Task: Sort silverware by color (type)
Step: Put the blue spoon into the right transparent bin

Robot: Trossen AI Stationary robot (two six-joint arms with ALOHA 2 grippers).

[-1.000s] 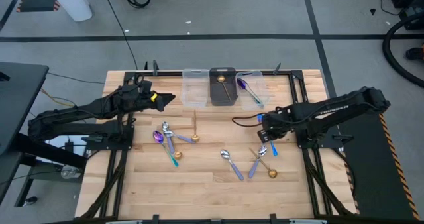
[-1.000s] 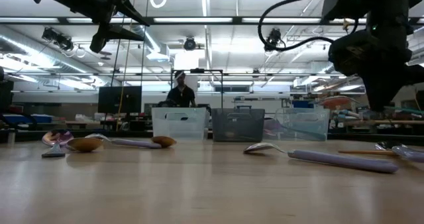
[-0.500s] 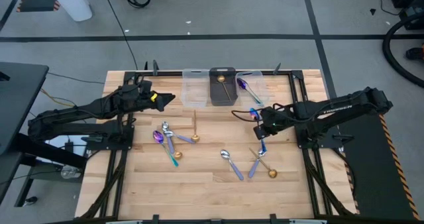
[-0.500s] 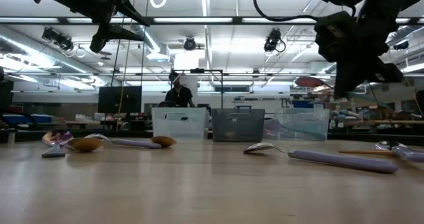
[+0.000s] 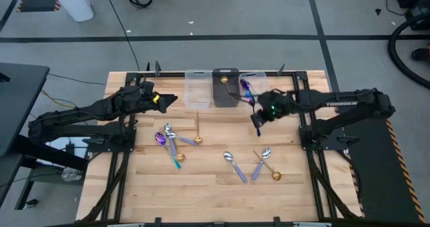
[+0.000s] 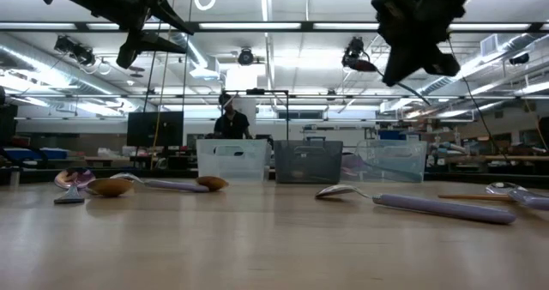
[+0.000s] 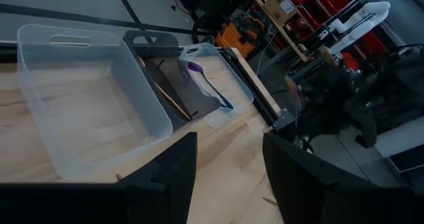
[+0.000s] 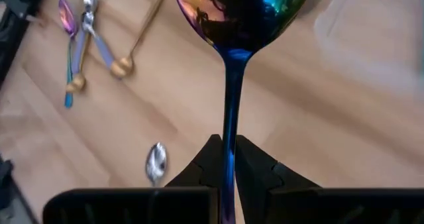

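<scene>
My right gripper (image 5: 259, 117) hangs above the table just in front of the bins, shut on a rainbow spoon (image 8: 233, 25). My left gripper (image 5: 169, 101) waits open over the table's far left, its fingers (image 7: 169, 174) bare. A clear bin (image 5: 195, 89), a dark bin (image 5: 226, 88) with a gold spoon in it, and a second clear bin (image 5: 256, 91) with a rainbow spoon (image 5: 246, 86) stand at the far edge. Loose silverware lies flat on the wood in a left cluster (image 5: 168, 141) and a right cluster (image 5: 259, 165). My right gripper pinches the rainbow spoon's thin handle (image 8: 229, 128) between its two fingertips. The fingers slant down, and the spoon lies across them, bowl (image 8: 242, 12) toward the bins. The spoon is lifted clear of the table.
A gold spoon (image 5: 197, 129) lies in the left cluster. Bare wood stretches between the two clusters and along the near edge. Black rails (image 5: 304, 99) frame the table's sides. A person (image 6: 232, 118) shows in the room beyond the bins.
My right gripper has risen from the right cluster and gone toward the far edge and leftward, near the bins, turning as it went. The rainbow spoon has come up with it, lifted clear of the table.
</scene>
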